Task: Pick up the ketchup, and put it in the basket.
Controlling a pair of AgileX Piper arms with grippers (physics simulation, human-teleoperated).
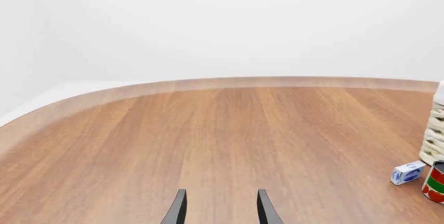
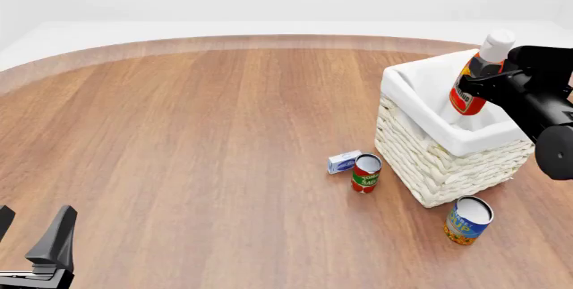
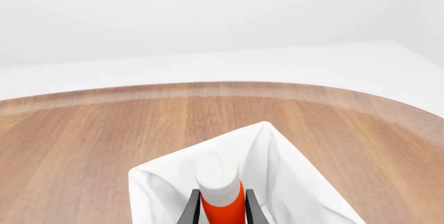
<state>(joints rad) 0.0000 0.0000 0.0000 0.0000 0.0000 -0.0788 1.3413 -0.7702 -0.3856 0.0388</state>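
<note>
The ketchup (image 2: pixel 472 81), a red-orange bottle with a white cap, hangs tilted over the open top of the basket (image 2: pixel 430 168), its lower end dipping inside the white lining. My right gripper (image 2: pixel 488 82) is shut on its neck. In the right wrist view the ketchup (image 3: pixel 220 193) sits between the two dark fingers above the basket's white lining (image 3: pixel 291 182). My left gripper (image 2: pixel 31 235) stands open low at the table's near left, far from the basket. Its fingertips (image 1: pixel 179 208) show with bare wood between them.
A red-and-green can (image 2: pixel 366 173) and a small blue-and-white box (image 2: pixel 344 161) sit just left of the basket. A blue-and-yellow can (image 2: pixel 466 220) stands in front of it. In the left wrist view, the box (image 1: pixel 407 173) and the can (image 1: pixel 435 182) appear beside the basket's wicker wall (image 1: pixel 433 141).
</note>
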